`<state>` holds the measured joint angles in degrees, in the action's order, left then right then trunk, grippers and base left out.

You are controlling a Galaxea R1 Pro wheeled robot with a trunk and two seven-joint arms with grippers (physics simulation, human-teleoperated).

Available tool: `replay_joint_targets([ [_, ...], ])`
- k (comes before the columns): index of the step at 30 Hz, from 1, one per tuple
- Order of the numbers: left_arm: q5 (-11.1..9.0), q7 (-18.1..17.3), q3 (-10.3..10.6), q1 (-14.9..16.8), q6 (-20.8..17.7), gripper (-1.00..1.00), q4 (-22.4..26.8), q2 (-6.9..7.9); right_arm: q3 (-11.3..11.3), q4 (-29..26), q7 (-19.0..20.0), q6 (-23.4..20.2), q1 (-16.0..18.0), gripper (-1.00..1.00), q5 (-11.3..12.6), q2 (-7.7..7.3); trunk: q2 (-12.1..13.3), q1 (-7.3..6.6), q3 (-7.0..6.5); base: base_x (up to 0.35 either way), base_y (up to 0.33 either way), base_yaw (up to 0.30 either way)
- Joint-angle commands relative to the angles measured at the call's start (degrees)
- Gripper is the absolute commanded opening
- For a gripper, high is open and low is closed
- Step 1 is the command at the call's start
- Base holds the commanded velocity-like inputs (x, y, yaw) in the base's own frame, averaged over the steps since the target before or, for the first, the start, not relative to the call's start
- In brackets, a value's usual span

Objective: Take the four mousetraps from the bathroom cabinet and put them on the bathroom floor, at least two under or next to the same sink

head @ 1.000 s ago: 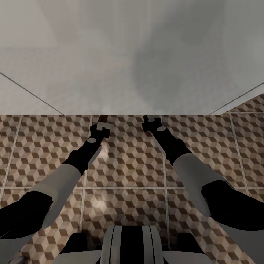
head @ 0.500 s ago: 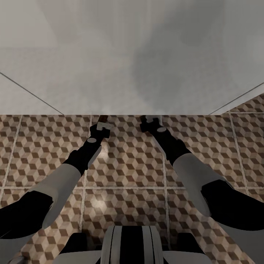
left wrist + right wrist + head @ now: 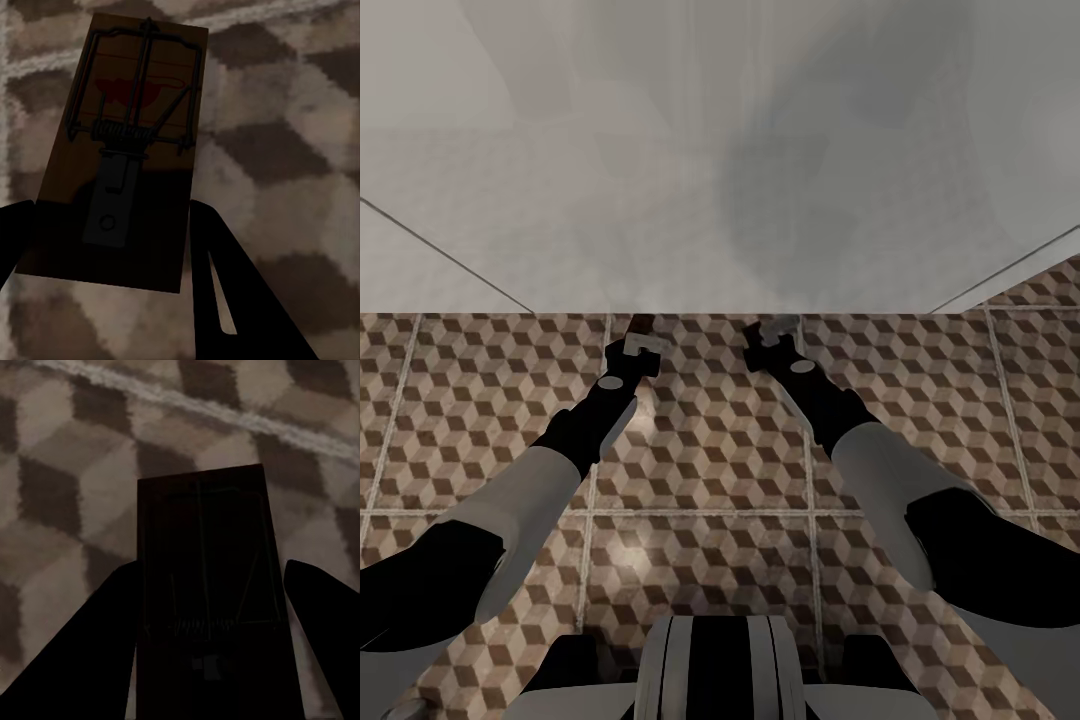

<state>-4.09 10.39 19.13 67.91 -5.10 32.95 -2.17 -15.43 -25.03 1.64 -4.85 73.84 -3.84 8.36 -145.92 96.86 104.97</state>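
Observation:
In the head view both arms reach forward to the front edge of the white bathroom sink vanity (image 3: 720,200), above the cube-patterned bathroom floor (image 3: 700,470). My left gripper (image 3: 636,345) is shut on a mousetrap (image 3: 124,150), a tan board with dark wire and a red mark; its tip (image 3: 641,322) pokes out at the vanity's edge. My right gripper (image 3: 770,335) holds a second mousetrap (image 3: 206,585), in deep shadow between dark fingers (image 3: 90,645). Both traps hang close over the tiles. The cabinet is out of view.
The vanity's white top spans the upper half of the head view and overhangs the floor ahead. Patterned tiles with pale grout lines (image 3: 690,512) stretch to both sides and back toward my base (image 3: 710,670).
My right gripper has turned slightly and shifted a little to the left at the vanity's edge. The left arm and its mousetrap have stayed put.

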Motion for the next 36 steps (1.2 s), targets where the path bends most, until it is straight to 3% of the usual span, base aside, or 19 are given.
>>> replay_joint_targets([
  [1, -0.22, 0.68, 0.43, 0.03, -0.35, -1.0, 0.09, 0.06, -0.02, -0.07, 0.11, -0.35, 0.0, -1.0, -0.39, -0.01, -0.01, -0.01, 0.03, 0.0, 0.0, 0.0],
  [18, -0.28, 0.68, 0.45, 0.03, -0.35, -1.0, 0.26, 0.06, 0.09, 0.26, 1.91, 0.17, 0.05, -1.0, 0.05, 0.19, -0.01, -0.01, 0.03, 0.0, 0.0, 0.0],
  [25, -0.3, 0.68, 0.45, 0.03, -0.35, -1.0, 0.19, 0.06, 0.08, 4.86, 2.04, 3.09, 0.08, -1.0, 0.39, 0.49, -0.01, -0.01, 0.03, 0.0, 0.0, 0.0],
  [36, -0.34, 0.68, 0.42, -0.01, -0.35, -1.0, 0.09, 0.07, 0.09, 5.83, 1.99, 3.78, 0.08, -1.0, 0.39, 0.52, -0.01, -0.01, 0.03, 0.0, 0.0, 0.0],
])
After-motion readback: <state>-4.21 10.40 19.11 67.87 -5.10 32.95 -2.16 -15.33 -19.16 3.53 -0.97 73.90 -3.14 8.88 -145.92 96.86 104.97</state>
